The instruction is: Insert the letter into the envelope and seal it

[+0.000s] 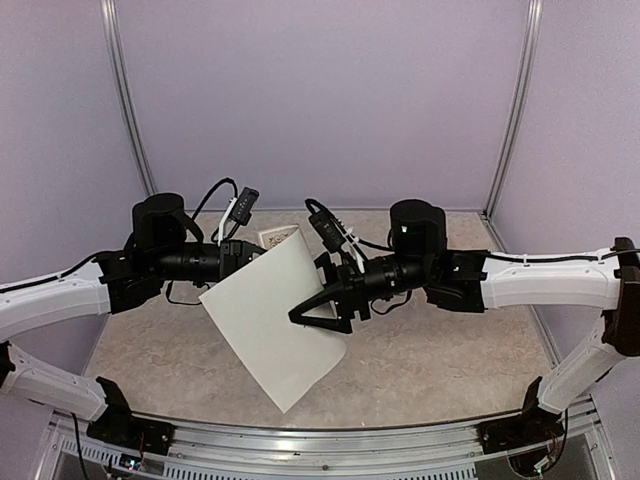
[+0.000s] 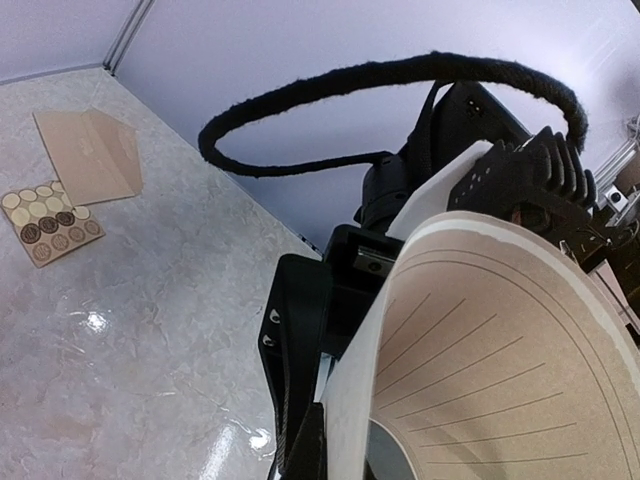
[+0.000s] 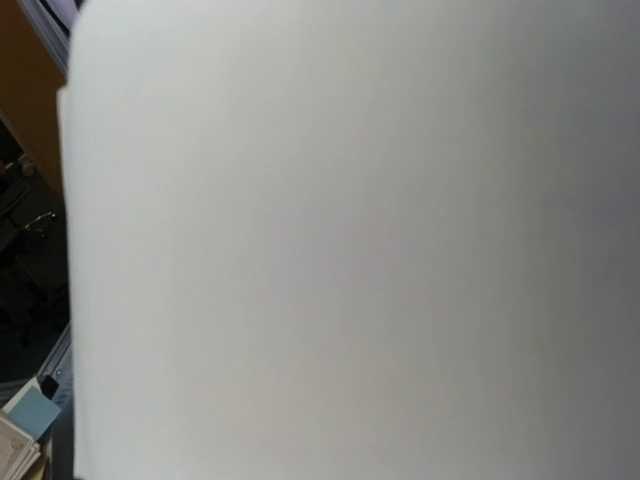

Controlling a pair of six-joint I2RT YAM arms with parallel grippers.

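Thin cream letter (image 1: 270,320) held in the air above the table (image 1: 450,350), bowed. The left gripper (image 1: 236,256) looks clamped on the letter's upper-left edge, while the right gripper (image 1: 305,312) lies against the letter's right edge, open and not pinching it. The envelope (image 2: 90,152) lies flat well beyond the letter, so the limp sheet could crease, slip free, or miss the envelope's mouth, since it fills the right wrist view.
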